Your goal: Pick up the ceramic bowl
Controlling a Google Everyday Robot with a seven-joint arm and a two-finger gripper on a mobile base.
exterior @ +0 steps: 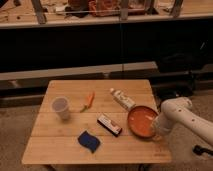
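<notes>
The ceramic bowl [140, 121] sits on the right side of the wooden counter [125, 151], toward its near edge. The tool [155, 128] is low at the bowl's right rim; whether it is spread or pinching cannot be told. A white cup [61, 107] stands well apart on the left.

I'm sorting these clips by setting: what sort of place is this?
Probably a robotics lab or workshop: a small light wooden table laid with assorted items like the shallow orange-red ceramic bowl, a long cluttered workbench behind, and the white robot arm's gripper at the bowl's right rim.
</notes>
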